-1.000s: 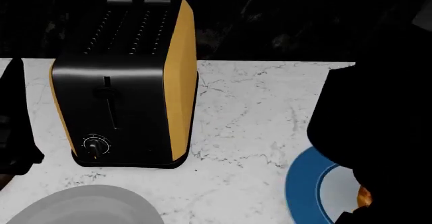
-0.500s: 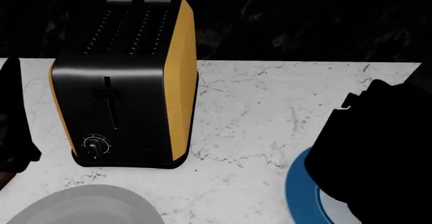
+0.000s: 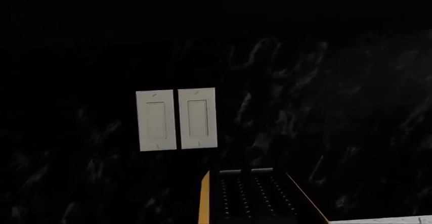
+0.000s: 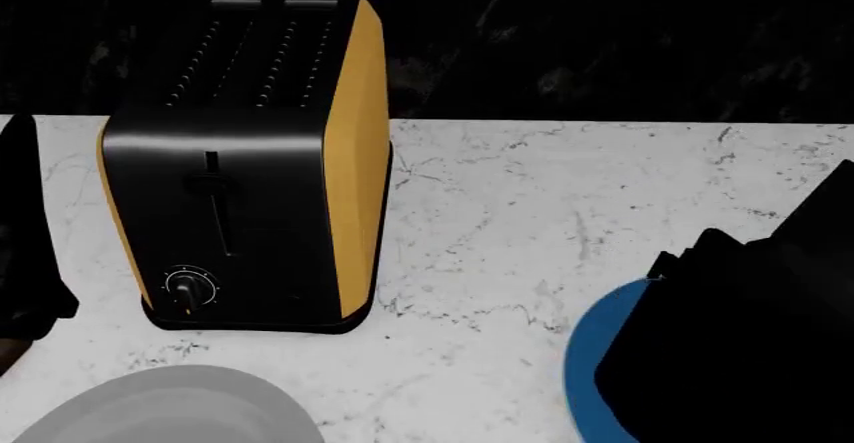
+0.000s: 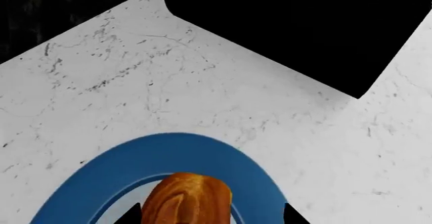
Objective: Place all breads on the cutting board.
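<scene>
One bread [image 5: 187, 198], a glossy orange-brown loaf, lies on the blue-rimmed plate [image 5: 135, 158]. My right gripper [image 5: 210, 216] is open just above it, with a dark fingertip [image 5: 131, 216] on each side of the loaf and not pressing it. In the head view my right arm [image 4: 747, 333] is a black mass that covers most of that plate [image 4: 594, 363] and hides the bread. Beyond the plate lies a flat black shape [image 5: 290, 27] with a rounded corner; I cannot tell whether it is the cutting board. My left arm [image 4: 27, 233] is a dark mass at the counter's left edge, its jaws indistinct.
A black and orange toaster [image 4: 240, 193] stands at the back left of the white marble counter [image 4: 507, 233]. A round grey plate [image 4: 160, 408] sits at the front left. The left wrist view shows the toaster's top [image 3: 253, 198] and two white switch plates [image 3: 177, 119] on a dark wall.
My right arm has moved right and lower over the blue plate, uncovering more counter and hiding the sliver of bread seen a second ago. The left arm has barely moved.
</scene>
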